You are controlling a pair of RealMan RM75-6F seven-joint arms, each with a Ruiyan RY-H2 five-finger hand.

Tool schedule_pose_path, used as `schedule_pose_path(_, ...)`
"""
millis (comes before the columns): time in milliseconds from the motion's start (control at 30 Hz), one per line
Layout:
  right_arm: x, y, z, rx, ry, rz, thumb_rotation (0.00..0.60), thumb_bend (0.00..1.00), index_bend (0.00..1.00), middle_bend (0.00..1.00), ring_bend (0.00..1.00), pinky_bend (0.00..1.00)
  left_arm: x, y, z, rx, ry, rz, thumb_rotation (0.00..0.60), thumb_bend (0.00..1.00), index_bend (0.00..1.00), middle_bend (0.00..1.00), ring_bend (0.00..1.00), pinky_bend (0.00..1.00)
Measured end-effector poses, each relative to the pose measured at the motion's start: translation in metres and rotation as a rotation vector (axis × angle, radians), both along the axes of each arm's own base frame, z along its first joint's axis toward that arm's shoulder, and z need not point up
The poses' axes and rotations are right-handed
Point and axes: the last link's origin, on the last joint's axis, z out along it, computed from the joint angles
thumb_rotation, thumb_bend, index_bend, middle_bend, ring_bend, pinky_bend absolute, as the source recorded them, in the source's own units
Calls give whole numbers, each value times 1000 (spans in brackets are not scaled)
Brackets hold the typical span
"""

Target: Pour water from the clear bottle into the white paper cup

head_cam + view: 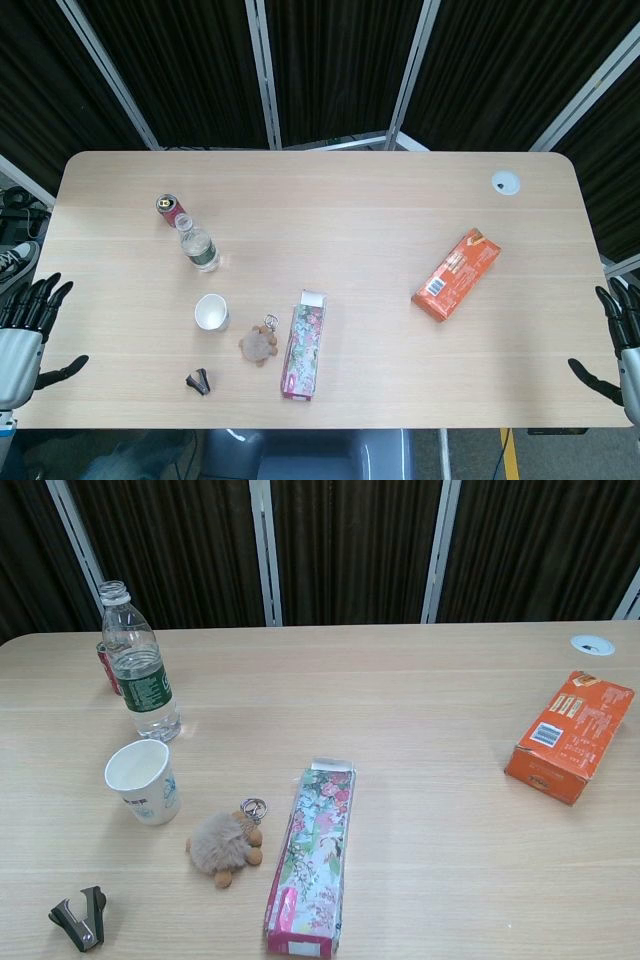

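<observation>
Clear bottle (139,666), uncapped, upright at table's (350,210) left, in front of a red can (172,208); white paper cup (145,781) just nearer. Left hand (25,325) and right hand (622,340) flank the table, fingers apart, holding nothing.

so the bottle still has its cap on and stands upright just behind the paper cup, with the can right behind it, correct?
Not quite: the bottle has no cap; the chest view shows its neck open. The rest holds: it stands upright just behind the paper cup, with the can right behind it.
</observation>
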Motion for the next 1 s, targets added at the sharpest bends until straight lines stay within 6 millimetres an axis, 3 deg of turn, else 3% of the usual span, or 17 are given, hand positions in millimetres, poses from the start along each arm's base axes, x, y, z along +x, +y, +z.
schedule_pose_path(300,-1,1,-3,30,18,-23,600,0,0,0,0,0,-1,5,0,2,-13,-12,600,0,0,0,0,0)
schedule_pose_path(433,-1,-2,-3,30,12,-29,600,0,0,0,0,0,-2,18,-6,-3,-28,-32,600,0,0,0,0,0)
schedule_pose_path(767,-5,-23,-9,53,19,-75,600,0,0,0,0,0,-8,108,-46,-89,-292,48,600,0,0,0,0,0)
schedule_pose_path(1000,-7,-31,-14,58,36,-89,600,0,0,0,0,0,-19,155,-70,-114,-401,119,600,0,0,0,0,0)
